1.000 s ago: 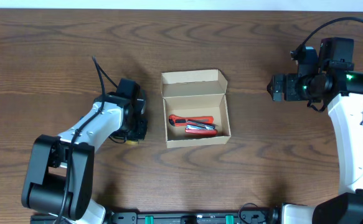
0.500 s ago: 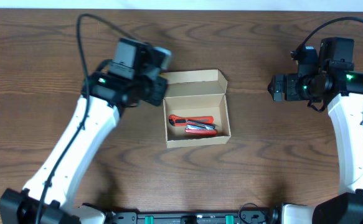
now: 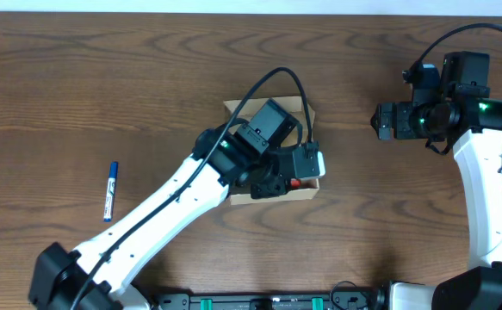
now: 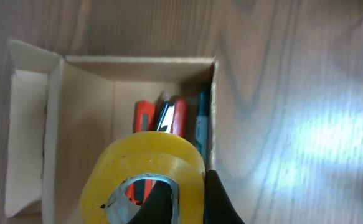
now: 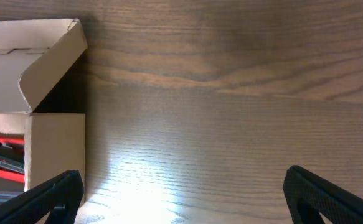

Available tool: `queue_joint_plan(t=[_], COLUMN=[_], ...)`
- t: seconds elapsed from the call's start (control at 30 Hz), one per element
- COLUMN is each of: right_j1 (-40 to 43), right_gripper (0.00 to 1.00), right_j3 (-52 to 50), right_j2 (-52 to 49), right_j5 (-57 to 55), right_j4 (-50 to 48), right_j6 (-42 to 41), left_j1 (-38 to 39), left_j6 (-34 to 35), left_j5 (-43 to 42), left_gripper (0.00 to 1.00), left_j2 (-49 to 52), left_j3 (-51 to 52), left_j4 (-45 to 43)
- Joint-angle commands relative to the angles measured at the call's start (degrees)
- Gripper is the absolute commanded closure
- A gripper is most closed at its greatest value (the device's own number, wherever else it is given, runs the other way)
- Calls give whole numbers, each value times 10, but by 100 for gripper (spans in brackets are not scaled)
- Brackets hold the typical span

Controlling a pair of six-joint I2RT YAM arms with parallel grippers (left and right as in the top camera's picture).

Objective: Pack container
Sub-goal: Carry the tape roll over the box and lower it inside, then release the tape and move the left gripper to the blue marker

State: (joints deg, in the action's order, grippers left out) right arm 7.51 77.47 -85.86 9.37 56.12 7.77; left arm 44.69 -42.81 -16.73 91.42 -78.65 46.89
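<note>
The tan cardboard container (image 3: 232,111) stands open at the table's middle, its flap lid (image 5: 44,56) folded back. Inside lie red-handled tools (image 4: 145,117) and a blue pen (image 4: 201,127). My left gripper (image 3: 272,176) hangs over the container and hides most of it in the overhead view. In the left wrist view this gripper (image 4: 190,200) is shut on a yellow tape roll (image 4: 145,167), one finger through its hole and one outside, just above the container's inside (image 4: 88,112). My right gripper (image 3: 384,121) is open and empty, right of the container (image 5: 53,146), above bare wood.
A blue-and-white marker (image 3: 109,190) lies on the table at the left. The wooden table top (image 5: 231,112) stretches between the container and the right gripper (image 5: 181,194).
My left arm has swung from the table's left side over the container, carrying the yellow tape roll. The marker on the left is now uncovered. The right arm has not moved.
</note>
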Motion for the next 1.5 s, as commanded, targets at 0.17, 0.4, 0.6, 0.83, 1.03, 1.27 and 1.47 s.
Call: queue_joint_plan(t=[0.17,0.4,0.6,0.83,1.03,1.27,1.47], right_j1=[4,4,4,4,4,4,4], right_gripper=[1,1,1,1,1,1,1], right_j3=[0,0,0,0,0,0,0], right_j2=[-3,-3,-3,-3,-3,-3,-3], right_j5=[-2,-2,-1,-1,-1,-1,-1], right_j4=[5,7,7,7,7,7,7], right_j6=[7,7,7,6,7,7,7], left_j1=[-17,-44,-56,-56,-57,-67,-130], left_j6=[-37,-12,20,32,59,92,160], left_j5=[32,31,30,30,44,119,162], left_gripper=[94,94,53,32,31,17,5], left_j2=[103,160,179,179,158,92,23], left_j3=[-2,-2,-2,-2,-29,-116,-175], left_j4=[-18,-27,-27,-18,13,85,176])
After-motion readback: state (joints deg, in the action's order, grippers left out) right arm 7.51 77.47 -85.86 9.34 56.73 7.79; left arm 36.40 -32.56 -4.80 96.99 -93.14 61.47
